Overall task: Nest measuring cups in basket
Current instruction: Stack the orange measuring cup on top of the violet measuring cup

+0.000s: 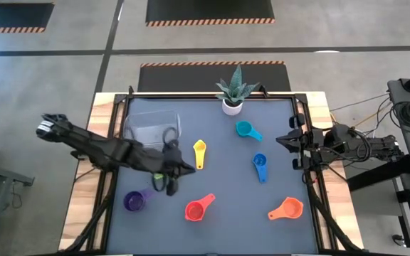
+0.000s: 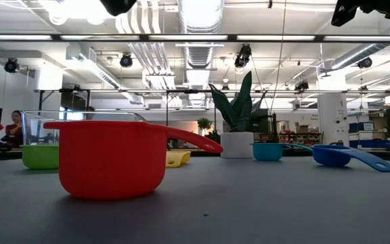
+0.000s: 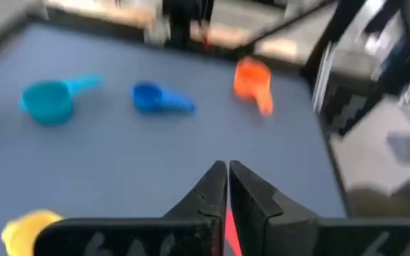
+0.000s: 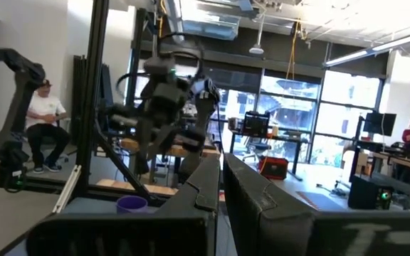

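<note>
- The left claw [image 1: 188, 169] is hovering over the counter [image 1: 226, 178] with its fingers pressed together, holding nothing, between the green cup [image 1: 159, 178] and the yellow cup [image 1: 199, 151].
- The basket [image 1: 151, 128] is lying just behind it, seemingly empty.
- A good next pick likely means spreading the fingers, then straddling a handle squarely.
- The right claw [image 1: 282, 139] is waiting pressed together at the counter's right edge.

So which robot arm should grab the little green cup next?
Probably the left. Its gripper, jaws shut and empty, hangs beside the small green plastic measuring cup, near the clear plastic basket. The right gripper waits at the table's far right edge.
</note>
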